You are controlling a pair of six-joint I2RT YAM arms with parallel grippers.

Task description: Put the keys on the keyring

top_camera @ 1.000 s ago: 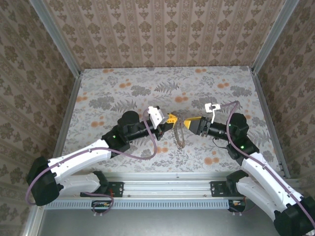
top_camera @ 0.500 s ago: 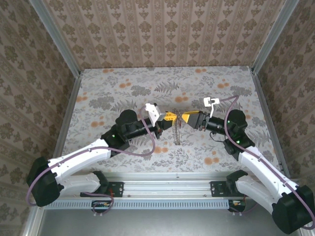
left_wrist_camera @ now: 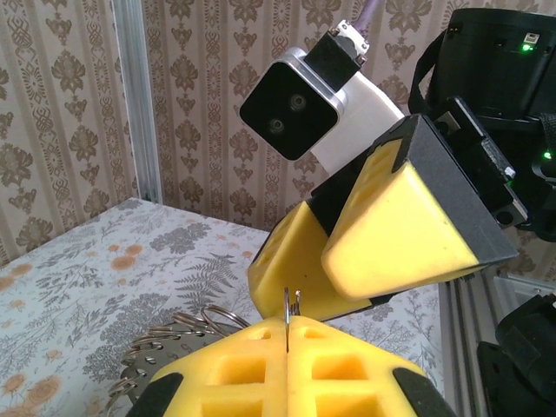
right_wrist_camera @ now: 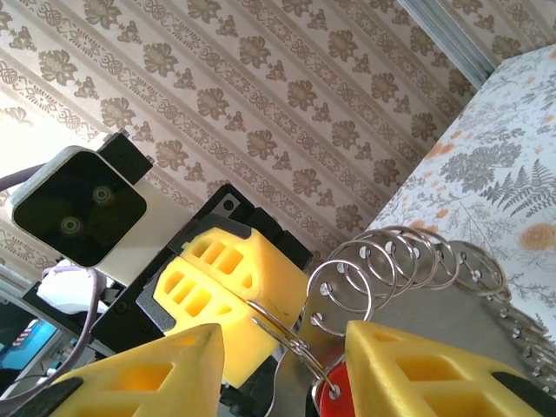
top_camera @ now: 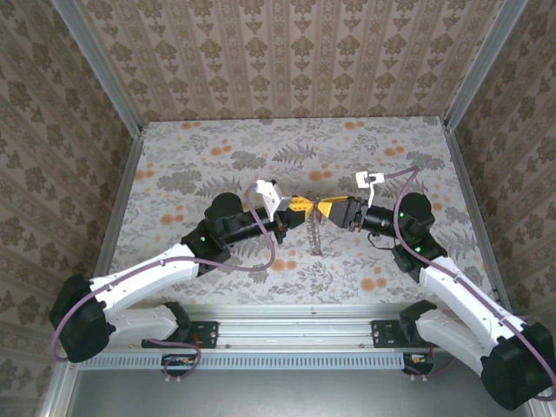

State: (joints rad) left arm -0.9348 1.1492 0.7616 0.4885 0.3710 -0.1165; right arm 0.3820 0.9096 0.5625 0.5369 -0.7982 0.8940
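Yellow left gripper (left_wrist_camera: pixel 287 328) pinches the keyring (left_wrist_camera: pixel 165 349) wire; right gripper (right_wrist_camera: pixel 282 337) gapes half-open around the red key (right_wrist_camera: pixel 328 398)

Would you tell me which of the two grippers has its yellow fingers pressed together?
The left gripper: its fingers meet, pinching a thin wire of the keyring. The right gripper has its fingers clearly apart.

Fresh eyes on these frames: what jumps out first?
The left pincer and right pincer meet tip to tip at the top view's centre, the keyring dangling between them. The left one is shut on a thin wire loop. In the right wrist view, the red key sits between the right pincer's parted fingers, a fan of silver rings beyond them.
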